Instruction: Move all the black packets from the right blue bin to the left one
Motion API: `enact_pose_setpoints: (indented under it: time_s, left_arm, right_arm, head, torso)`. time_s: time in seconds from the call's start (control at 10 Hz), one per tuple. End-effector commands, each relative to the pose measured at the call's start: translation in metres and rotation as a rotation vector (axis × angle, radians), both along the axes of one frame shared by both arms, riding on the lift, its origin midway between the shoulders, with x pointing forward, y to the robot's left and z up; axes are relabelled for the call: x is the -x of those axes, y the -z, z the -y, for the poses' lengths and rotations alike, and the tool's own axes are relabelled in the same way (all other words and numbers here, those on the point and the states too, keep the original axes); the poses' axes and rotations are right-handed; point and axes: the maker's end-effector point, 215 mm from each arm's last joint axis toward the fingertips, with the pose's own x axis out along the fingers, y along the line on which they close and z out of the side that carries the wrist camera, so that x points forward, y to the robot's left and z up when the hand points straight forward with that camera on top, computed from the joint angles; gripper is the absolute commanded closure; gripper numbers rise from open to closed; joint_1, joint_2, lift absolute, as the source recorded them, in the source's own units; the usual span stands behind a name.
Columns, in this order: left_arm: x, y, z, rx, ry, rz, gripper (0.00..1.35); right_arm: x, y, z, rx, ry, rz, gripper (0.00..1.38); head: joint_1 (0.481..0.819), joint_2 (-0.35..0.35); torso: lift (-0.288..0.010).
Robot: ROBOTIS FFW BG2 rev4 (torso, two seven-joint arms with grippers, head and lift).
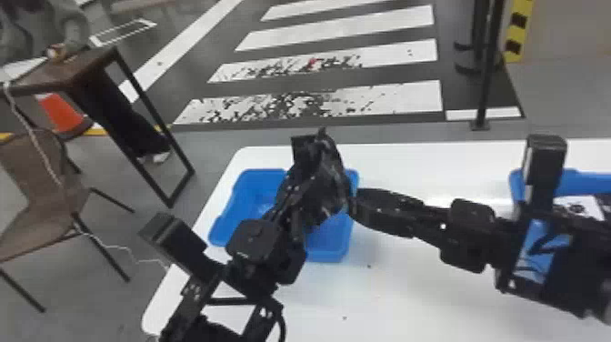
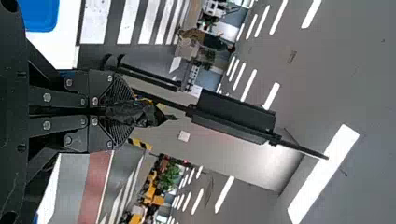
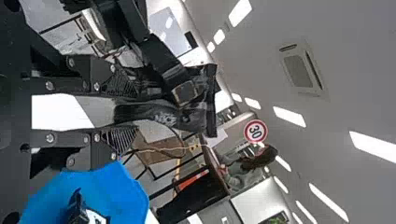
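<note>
White tabletop (image 1: 409,295) spread lower right; mid-frame, the left gripper (image 2: 122,112) clamped a black packet (image 1: 325,182) above the left bin (image 1: 245,209), right gripper (image 3: 120,113) spread apart; placing seemingly called for release.

Looks like an indoor test hall or lab in here: crosswalk stripes (image 1: 386,96) across the floor (image 1: 204,154), orange cone (image 1: 61,113), road sign (image 3: 255,131), ceiling lights (image 3: 289,116).
</note>
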Motion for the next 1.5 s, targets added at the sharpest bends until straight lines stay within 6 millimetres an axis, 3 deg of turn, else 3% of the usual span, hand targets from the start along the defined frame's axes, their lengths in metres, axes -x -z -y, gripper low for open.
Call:
enact_pose_setpoints:
  time_s: [0.0,0.1,0.4,0.5,0.6,0.7,0.9,1.1,1.3,1.4]
  left_arm:
    - [-0.010,-0.005,-0.019,-0.063,-0.061,0.029,1.21]
    - [-0.026,0.014,-0.037,-0.106,-0.115,0.012,1.21]
    - [-0.073,0.059,-0.077,-0.289,-0.246,-0.013,1.19]
    - [-0.079,0.071,-0.087,-0.316,-0.265,-0.035,0.80]
    - [-0.075,0.065,-0.096,-0.339,-0.288,-0.013,0.31]
    - [-0.067,0.049,-0.103,-0.338,-0.316,0.048,0.06]
    - [-0.046,0.019,-0.092,-0.219,-0.301,0.145,0.16]
    - [-0.006,-0.034,-0.078,-0.169,-0.280,0.238,0.16]
    - [0.017,-0.036,-0.056,-0.113,-0.230,0.203,0.16]
    - [0.023,-0.029,-0.049,-0.111,-0.213,0.172,0.16]
  right_arm:
    - [-0.003,0.005,0.003,-0.004,0.010,-0.016,0.30]
    - [-0.011,0.009,0.013,0.029,0.045,-0.007,0.11]
    - [-0.027,0.012,0.038,0.087,0.112,0.020,0.11]
    - [-0.032,0.012,0.045,0.099,0.131,0.031,0.11]
    - [-0.040,0.014,0.063,0.133,0.171,0.037,0.11]
    - [-0.053,0.019,0.091,0.188,0.235,0.052,0.11]
    - [-0.078,0.022,0.140,0.259,0.357,0.079,0.11]
    - [-0.104,0.011,0.210,0.375,0.611,0.151,0.12]
    - [-0.092,-0.002,0.284,0.481,0.899,0.166,0.13]
    - [-0.083,0.009,0.303,0.536,0.978,0.130,0.13]
  head:
    - [0.695,0.350]
    - [0.695,0.350]
    - [0.695,0.350]
    - [0.695,0.350]
    - [0.695,0.350]
    - [0.695,0.350]
    - [0.695,0.320]
    - [0.689,0.259]
    - [0.662,0.143]
    - [0.667,0.081]
  torso:
    - [-0.140]
    - [-0.140]
    - [-0.140]
    - [-0.140]
    - [-0.140]
    - [-0.140]
    - [-0.140]
    - [-0.140]
    - [-0.140]
    - [-0.140]
